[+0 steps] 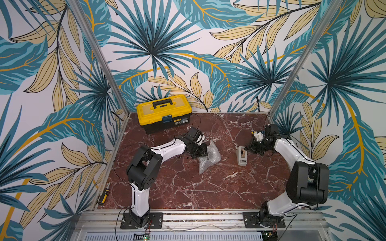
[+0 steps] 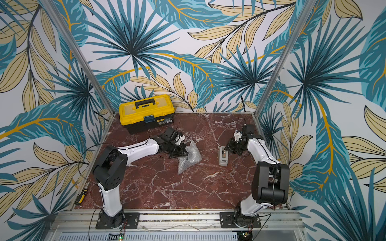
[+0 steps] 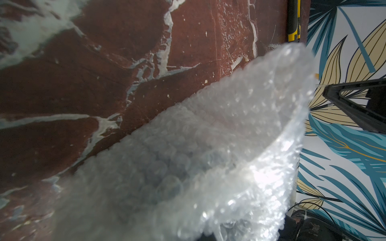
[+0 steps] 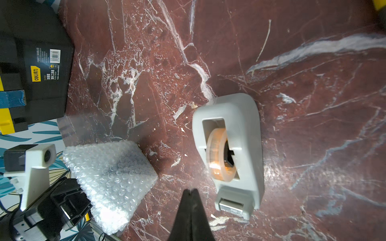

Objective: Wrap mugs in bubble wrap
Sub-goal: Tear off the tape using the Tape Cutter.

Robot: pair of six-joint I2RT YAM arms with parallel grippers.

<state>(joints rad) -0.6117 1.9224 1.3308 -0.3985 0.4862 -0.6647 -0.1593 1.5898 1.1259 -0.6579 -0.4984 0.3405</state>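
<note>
The bubble wrap (image 1: 210, 159) lies crumpled on the red marble table, near the middle in both top views (image 2: 189, 157). My left gripper (image 1: 201, 154) is at its left edge, shut on the bubble wrap, and one fold stands up off the table (image 4: 112, 173). In the left wrist view the bubble wrap (image 3: 208, 156) fills the near field and hides the jaws. The mug is hidden; only a dim dark patch shows through the wrap. My right gripper (image 4: 191, 190) is shut and empty, low over the table just right of the tape dispenser (image 4: 229, 146).
A yellow toolbox (image 1: 164, 112) stands at the back left against the wall. The grey-white tape dispenser (image 1: 242, 156) sits just left of my right gripper (image 1: 250, 149). A screwdriver (image 1: 103, 194) lies at the table's front left edge. Patterned walls enclose three sides.
</note>
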